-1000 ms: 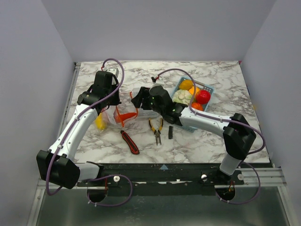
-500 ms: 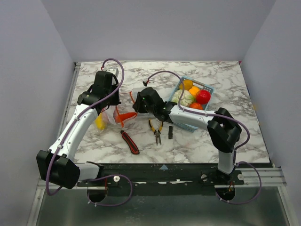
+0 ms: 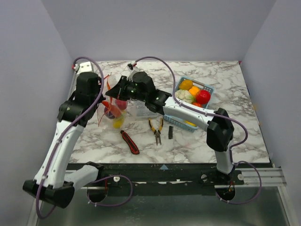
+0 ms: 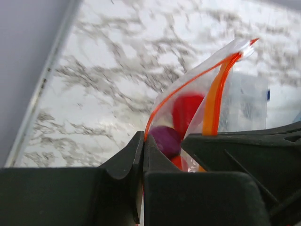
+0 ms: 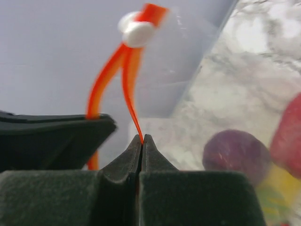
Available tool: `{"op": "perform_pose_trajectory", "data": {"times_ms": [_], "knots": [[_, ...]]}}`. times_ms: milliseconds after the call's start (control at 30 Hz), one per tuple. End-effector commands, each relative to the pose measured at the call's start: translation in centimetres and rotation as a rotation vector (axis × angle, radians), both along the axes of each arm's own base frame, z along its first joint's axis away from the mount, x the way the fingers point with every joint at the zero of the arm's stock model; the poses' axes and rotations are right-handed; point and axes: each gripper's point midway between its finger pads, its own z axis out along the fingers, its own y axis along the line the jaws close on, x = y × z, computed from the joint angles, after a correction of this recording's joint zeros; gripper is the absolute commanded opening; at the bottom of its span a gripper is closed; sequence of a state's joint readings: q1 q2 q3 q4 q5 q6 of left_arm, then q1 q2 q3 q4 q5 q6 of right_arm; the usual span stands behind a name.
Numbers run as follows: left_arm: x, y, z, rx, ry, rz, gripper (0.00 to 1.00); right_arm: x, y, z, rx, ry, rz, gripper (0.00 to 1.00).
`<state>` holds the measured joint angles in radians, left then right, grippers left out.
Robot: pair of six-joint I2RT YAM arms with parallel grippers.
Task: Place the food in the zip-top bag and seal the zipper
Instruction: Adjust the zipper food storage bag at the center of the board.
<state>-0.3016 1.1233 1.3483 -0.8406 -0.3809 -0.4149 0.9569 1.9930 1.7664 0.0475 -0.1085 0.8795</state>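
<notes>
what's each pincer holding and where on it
Left pincer and right pincer each pinch the zip-top bag by the zipper strip at its mouth.

My fingers (image 5: pixel 120 165) are matt black plastic, faintly grainy. The zip-top bag (image 4: pixel 193 89) is thin clear film, shiny and creased, and its zipper (image 4: pixel 214 103) is a smooth orange plastic strip. The food (image 5: pixel 235 155) inside looks glossy. The table (image 4: pixel 117 70) is smooth and marble-patterned.

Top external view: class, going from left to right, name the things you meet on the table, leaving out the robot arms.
zip-top bag → utility knife → pliers → small black piece → blue basket
</notes>
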Motion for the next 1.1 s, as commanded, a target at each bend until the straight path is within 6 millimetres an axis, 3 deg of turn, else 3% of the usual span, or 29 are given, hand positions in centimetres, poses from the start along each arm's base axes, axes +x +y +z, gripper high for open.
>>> {"op": "perform_pose_trajectory", "data": {"times_ms": [0,133,200,367,467,533,700,767,867,1067], "knots": [[-2.9,5.4,3.5,0.093,-0.186,0.22,0.0,-2.3,2.3,-0.3,0.077,0.098,0.083,0.0],[-2.9,6.0,1.9,0.124,-0.178,0.235,0.0,-1.6,2.5,-3.7,-0.005,0.131,0.05,0.0],[-2.6,5.6,1.4,0.128,-0.144,0.216,0.0,-1.6,2.7,-4.3,-0.025,0.132,0.05,0.01],[-2.9,5.8,4.1,0.115,-0.177,0.226,0.0,-1.5,2.6,-1.5,0.005,0.08,0.045,0.0],[-2.9,6.2,4.6,0.118,-0.222,0.239,0.0,-1.6,2.9,-0.6,0.046,0.074,0.062,0.0],[-2.6,6.0,3.8,0.122,-0.22,0.234,0.0,-1.9,3.2,-1.9,0.043,0.093,0.076,0.01],[-0.7,4.9,-1.5,0.17,-0.108,0.169,0.0,-2.1,2.2,-9.9,-0.087,0.17,0.034,0.01],[-0.4,4.8,-2.4,0.193,-0.038,0.164,0.0,-2.3,1.6,-11.3,-0.119,0.173,0.028,0.01],[0.1,4.0,-2.5,0.194,0.006,0.12,0.0,-1.9,0.9,-10.8,-0.141,0.141,0.001,0.02],[0.4,1.9,-2.9,0.119,-0.003,0.014,0.0,-1.6,-0.9,-7.5,-0.169,0.045,-0.034,0.13]]}}
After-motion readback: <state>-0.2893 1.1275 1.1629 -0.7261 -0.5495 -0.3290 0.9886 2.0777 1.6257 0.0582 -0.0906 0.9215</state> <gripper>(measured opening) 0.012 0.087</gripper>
